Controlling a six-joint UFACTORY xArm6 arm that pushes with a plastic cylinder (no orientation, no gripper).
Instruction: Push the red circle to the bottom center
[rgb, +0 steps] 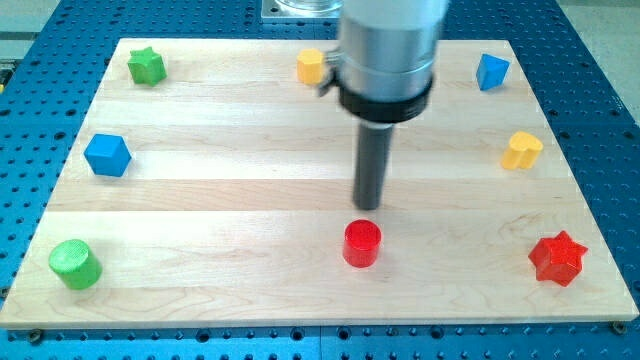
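The red circle (362, 243) is a short red cylinder lying on the wooden board (250, 270), a little right of centre and near the view's bottom. My tip (369, 205) stands just above the red circle in the view, a small gap apart from its upper edge. The rod rises from the tip to the arm's grey body near the view's top.
A green star (146, 66), yellow hexagon (311, 66) and blue block (491, 71) line the top. A blue cube (108, 155) and green cylinder (75, 264) sit at the left. A yellow heart (521, 150) and red star (556, 258) sit at the right.
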